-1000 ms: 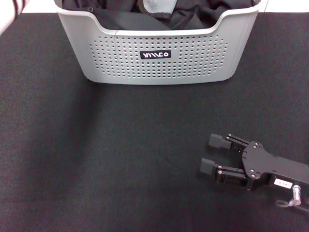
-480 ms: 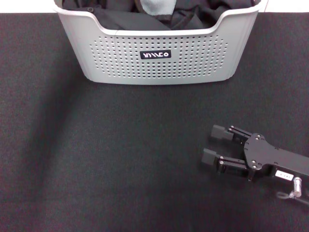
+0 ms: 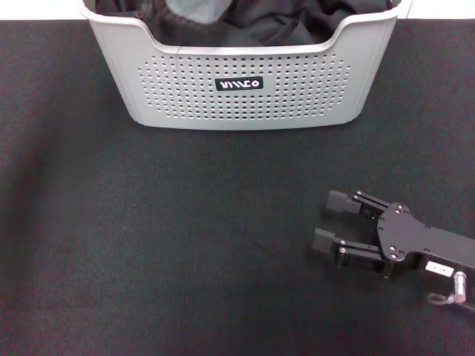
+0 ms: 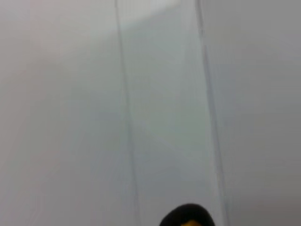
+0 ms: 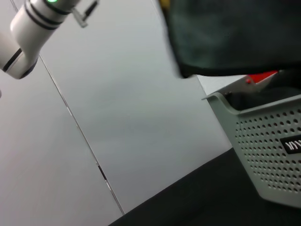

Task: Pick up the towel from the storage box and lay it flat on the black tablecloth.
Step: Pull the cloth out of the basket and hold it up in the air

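Note:
The storage box [image 3: 237, 81], a light grey perforated basket, stands at the far side of the black tablecloth [image 3: 185, 237]. Black garments fill it, and a grey-teal patch of the towel [image 3: 194, 9] shows at the top edge of the head view. In the right wrist view a dark teal cloth with a black hem, the towel [image 5: 230, 37], hangs above the storage box [image 5: 263, 141] rim. My right gripper [image 3: 332, 221] hovers open above the tablecloth at the near right, holding nothing. A white link of my left arm [image 5: 37, 19] shows, but its gripper is hidden.
A small red object [image 5: 261, 77] sits near the basket rim under the hanging cloth. A pale wall lies behind the table. The left wrist view shows only that wall and a dark blob [image 4: 188, 217].
The grey-teal towel patch above the basket has shifted to the left along the top edge. My right gripper has drifted slightly toward the right and farther away; it stays open.

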`<act>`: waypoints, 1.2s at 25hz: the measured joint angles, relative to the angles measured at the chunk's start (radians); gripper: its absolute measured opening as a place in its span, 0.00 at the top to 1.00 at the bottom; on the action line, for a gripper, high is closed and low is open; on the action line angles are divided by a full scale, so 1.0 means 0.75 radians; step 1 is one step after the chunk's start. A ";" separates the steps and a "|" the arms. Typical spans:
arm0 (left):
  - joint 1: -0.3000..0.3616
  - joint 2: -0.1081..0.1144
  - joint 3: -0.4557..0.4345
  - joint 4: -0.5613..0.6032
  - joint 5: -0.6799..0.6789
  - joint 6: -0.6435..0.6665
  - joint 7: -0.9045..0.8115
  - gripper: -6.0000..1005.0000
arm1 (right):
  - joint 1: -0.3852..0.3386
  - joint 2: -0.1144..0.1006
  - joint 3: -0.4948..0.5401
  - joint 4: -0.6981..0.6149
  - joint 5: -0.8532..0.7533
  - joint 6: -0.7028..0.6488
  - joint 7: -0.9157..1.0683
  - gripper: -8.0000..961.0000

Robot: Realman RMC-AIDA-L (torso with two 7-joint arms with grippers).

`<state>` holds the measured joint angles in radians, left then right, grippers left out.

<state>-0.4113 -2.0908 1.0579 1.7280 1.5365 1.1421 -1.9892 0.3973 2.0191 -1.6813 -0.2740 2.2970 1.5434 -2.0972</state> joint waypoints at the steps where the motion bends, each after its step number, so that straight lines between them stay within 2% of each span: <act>1: 0.000 0.000 -0.072 -0.003 -0.064 0.074 0.003 0.96 | -0.001 0.000 0.000 0.000 0.000 0.001 -0.004 0.11; 4: -0.006 0.002 -0.235 -0.016 -0.188 0.259 0.007 0.96 | 0.000 0.002 0.000 -0.006 0.001 0.005 -0.007 0.11; 6: -0.015 0.011 -0.364 -0.036 -0.267 0.411 0.002 0.96 | 0.003 0.001 0.000 -0.012 0.001 0.025 -0.009 0.11; 8: -0.026 0.026 -0.433 -0.073 -0.330 0.518 -0.010 0.96 | 0.003 -0.004 0.009 -0.014 0.001 0.075 -0.020 0.11; 10: -0.033 0.053 -0.462 -0.116 -0.365 0.612 -0.024 0.96 | 0.000 -0.009 0.032 -0.013 0.001 0.134 -0.036 0.11; 11: -0.034 0.079 -0.464 -0.147 -0.369 0.679 -0.026 0.96 | -0.002 -0.014 0.049 -0.012 0.000 0.189 -0.052 0.11; 12: -0.034 0.079 -0.464 -0.147 -0.369 0.679 -0.026 0.96 | -0.002 -0.014 0.049 -0.012 0.000 0.189 -0.052 0.11; 16: -0.059 0.140 -0.460 -0.245 -0.317 0.865 0.016 0.96 | -0.001 -0.033 0.060 -0.023 0.002 0.275 -0.063 0.11; 19: -0.110 0.206 -0.459 -0.370 -0.230 1.045 0.079 0.96 | -0.004 -0.041 0.066 -0.032 0.002 0.289 -0.063 0.11; 22: -0.138 0.275 -0.427 -0.484 -0.183 1.154 0.152 0.96 | -0.011 -0.055 0.068 -0.061 0.003 0.304 -0.064 0.11; 26: -0.128 0.367 -0.249 -0.562 -0.173 1.179 0.244 0.96 | -0.021 -0.077 0.086 -0.152 0.003 0.311 -0.061 0.11; 28: -0.123 0.388 -0.164 -0.565 -0.151 1.181 0.260 0.96 | -0.017 -0.092 0.090 -0.208 0.003 0.314 -0.042 0.11; 30: -0.121 0.394 -0.100 -0.559 -0.117 1.183 0.267 0.96 | -0.006 -0.107 0.090 -0.268 0.003 0.315 -0.005 0.11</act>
<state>-0.5024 -1.7954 0.9833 1.3087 1.4488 2.0291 -1.7893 0.3931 1.9390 -1.6135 -0.4747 2.2994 1.7799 -2.1010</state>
